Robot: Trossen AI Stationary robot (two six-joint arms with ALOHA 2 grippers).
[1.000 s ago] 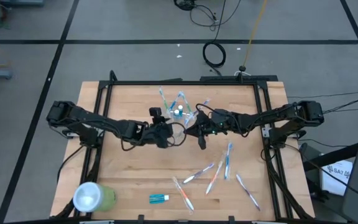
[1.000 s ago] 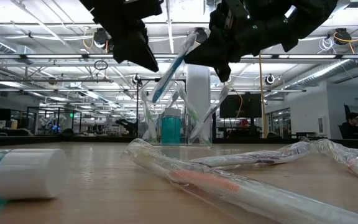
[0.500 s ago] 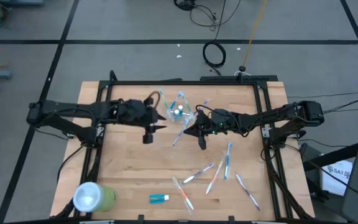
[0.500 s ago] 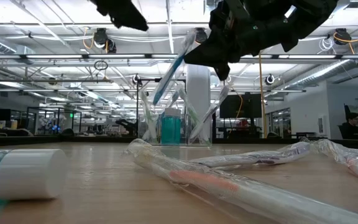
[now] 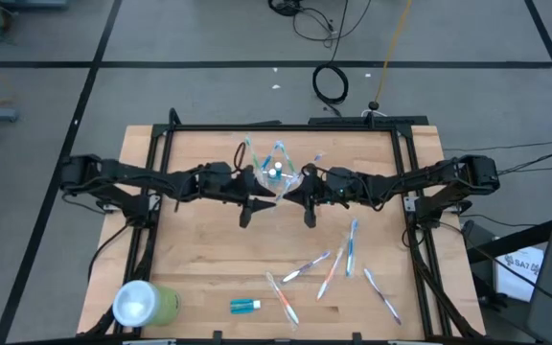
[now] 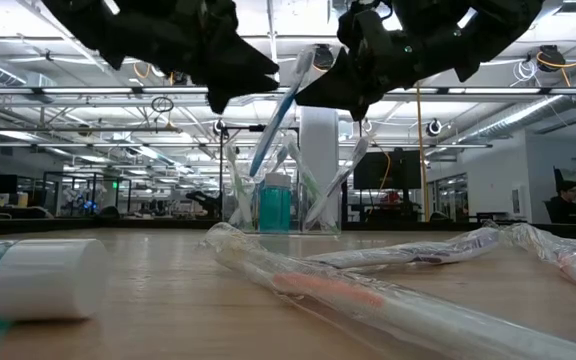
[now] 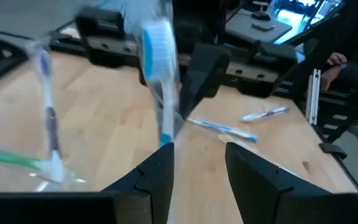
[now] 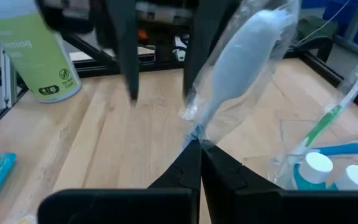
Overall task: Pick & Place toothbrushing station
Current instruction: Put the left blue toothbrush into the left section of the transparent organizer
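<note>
The clear cup (image 5: 274, 175) stands upright on the table's far middle, with several toothbrushes and a toothpaste tube in it; it also shows in the low view (image 6: 283, 205) and the right wrist view (image 8: 319, 165). My right gripper (image 5: 307, 203) is just right of the cup, shut on a wrapped blue-and-white toothbrush (image 6: 278, 110). My left gripper (image 5: 248, 205) is open, facing it from the left. In the left wrist view the toothbrush (image 7: 157, 68) stands just ahead of my left gripper (image 7: 197, 165), its lower end close to one fingertip (image 7: 161, 157). My right gripper pinches the wrapped toothbrush partway along between its two fingertips. The toothbrush slants through the fingers, lifted clear of the table. My left gripper: I cannot tell whether its fingertip touches the toothbrush's lower end (image 7: 165, 138).
A light-green canister stands at the near left. A small toothpaste tube (image 5: 245, 306) and several wrapped toothbrushes (image 5: 333, 264) lie on the near right half. The dark frame rails (image 5: 151, 192) run along both sides.
My left gripper has drawn back up and toward the table's left and far edges, then come back toward the toothbrush beside my right gripper. The toothbrush has stayed tilted in my right gripper's hold.
</note>
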